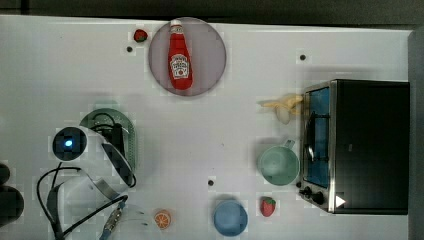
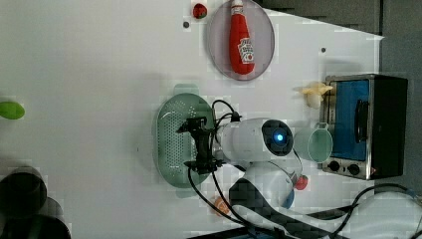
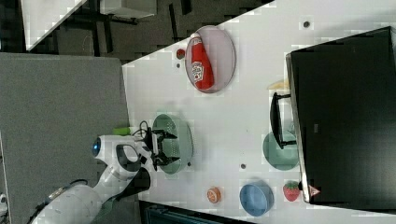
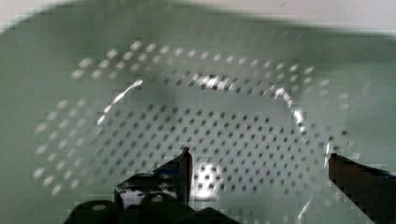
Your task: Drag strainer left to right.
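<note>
Strainer sits left of centre in the left view; the wide-open gripper inside should press its wall and drag smoothly

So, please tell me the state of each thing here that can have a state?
gripper: open, over the strainer's inside, holding nothing
strainer: upright, empty, on the table
ketchup bottle: lying on the plate, cap on
toaster oven: door closed
green cup: upright, empty
blue bowl: upright, empty
</note>
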Tool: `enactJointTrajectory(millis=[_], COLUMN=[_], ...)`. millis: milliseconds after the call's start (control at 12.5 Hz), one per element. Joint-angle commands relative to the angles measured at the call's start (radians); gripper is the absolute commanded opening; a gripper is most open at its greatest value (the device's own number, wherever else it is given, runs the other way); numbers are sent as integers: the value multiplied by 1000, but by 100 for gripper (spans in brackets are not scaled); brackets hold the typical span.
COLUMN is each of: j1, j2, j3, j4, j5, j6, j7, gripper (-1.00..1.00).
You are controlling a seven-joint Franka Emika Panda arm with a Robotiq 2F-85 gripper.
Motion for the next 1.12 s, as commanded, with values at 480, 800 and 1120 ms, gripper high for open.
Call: enactJointTrajectory(millis=[480,800,1120], j1=[-3,-26,-66], j2=[15,-23,-73], j3=[-78,-106,-127], j4=[29,-6,-61], j5=[-19,-19,-19], j6=[60,59,56], j7=[47,32,29], gripper=[100,100,100])
